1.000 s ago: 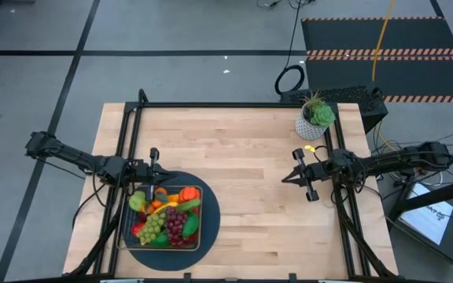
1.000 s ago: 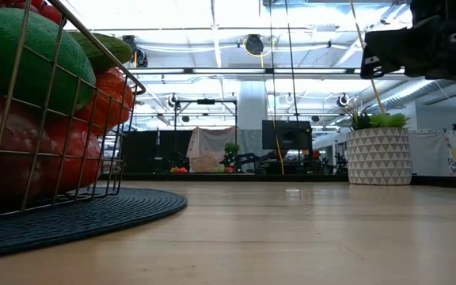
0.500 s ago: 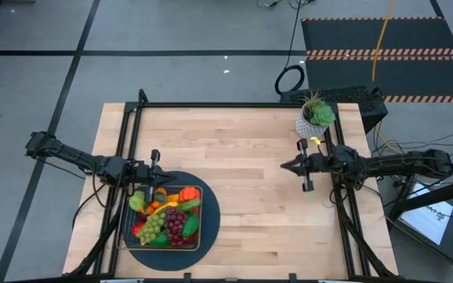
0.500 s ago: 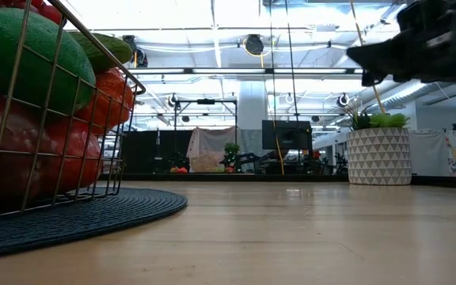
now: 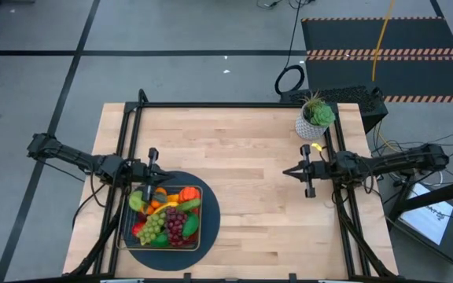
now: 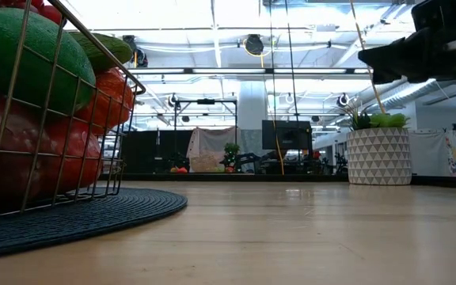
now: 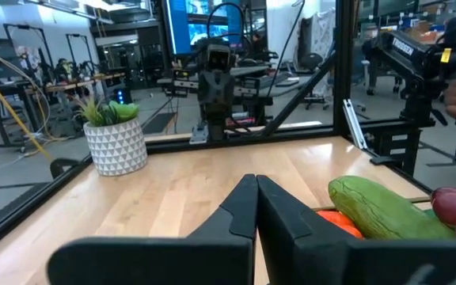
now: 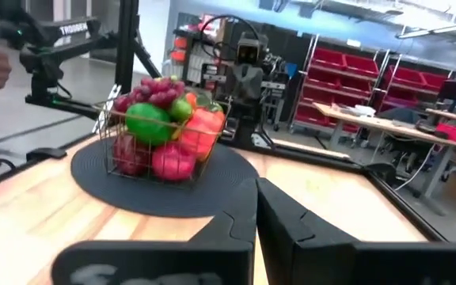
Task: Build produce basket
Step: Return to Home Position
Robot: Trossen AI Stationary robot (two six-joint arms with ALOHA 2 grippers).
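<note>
Your left gripper (image 7: 253, 191) is clenched: its two dark fingers press together with nothing between them. It hovers at the far left edge of the basket (image 5: 123, 224), pointing right across the table (image 5: 242, 149). Just beside its tips, the left wrist view shows a green cucumber (image 7: 386, 210) lying on top of the load. Your right gripper (image 8: 256, 196) is clenched and empty as well. It hangs above bare wood on the right side of the table, well apart from the basket and pointing left toward it. The low view shows it raised clear of the surface (image 6: 388, 59). The basket sits on the near left part of the table, on a round dark mat (image 5: 211, 216). It is heaped with the produce (image 5: 167, 214). Green grapes (image 5: 154, 226) and purple grapes (image 5: 176, 223) lie side by side toward its near edge, with red, orange and yellow pieces around them. A potted plant (image 5: 315, 118) in a patterned white pot stands at the far right corner, near the right arm.
</note>
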